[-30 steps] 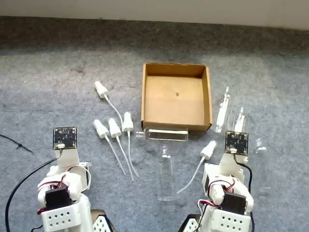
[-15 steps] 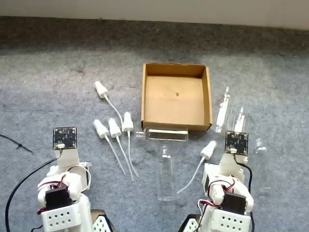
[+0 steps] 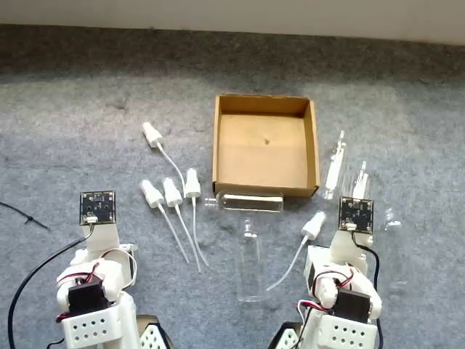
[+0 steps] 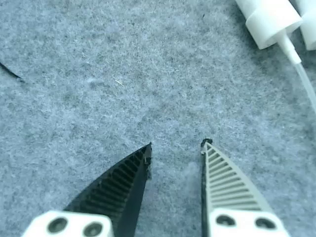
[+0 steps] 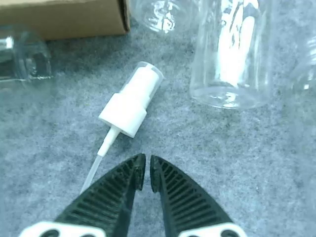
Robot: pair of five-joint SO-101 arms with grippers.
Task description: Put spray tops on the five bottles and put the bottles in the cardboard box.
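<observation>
White spray top (image 5: 129, 107) just off the cardboard box (image 5: 64, 19) corner: spread the pressed-together right gripper (image 5: 146, 173), pinch its head squarely, not its tube; left gripper (image 4: 175, 148) spread, empty.

The box (image 3: 265, 149) sits mid-counter (image 3: 87, 109), toward the back. Four spray tops (image 3: 172, 192) lie left of it, one farther back, three side by side nearer the arms. One bottle (image 3: 247, 201) lies crosswise just before the box's front wall, and a second bottle (image 3: 249, 260) lies before that. A fifth spray top (image 3: 314, 225) lies right of the second bottle, just ahead of the right gripper (image 5: 147, 163). Three more bottles (image 3: 334, 166) lie right of the box.
</observation>
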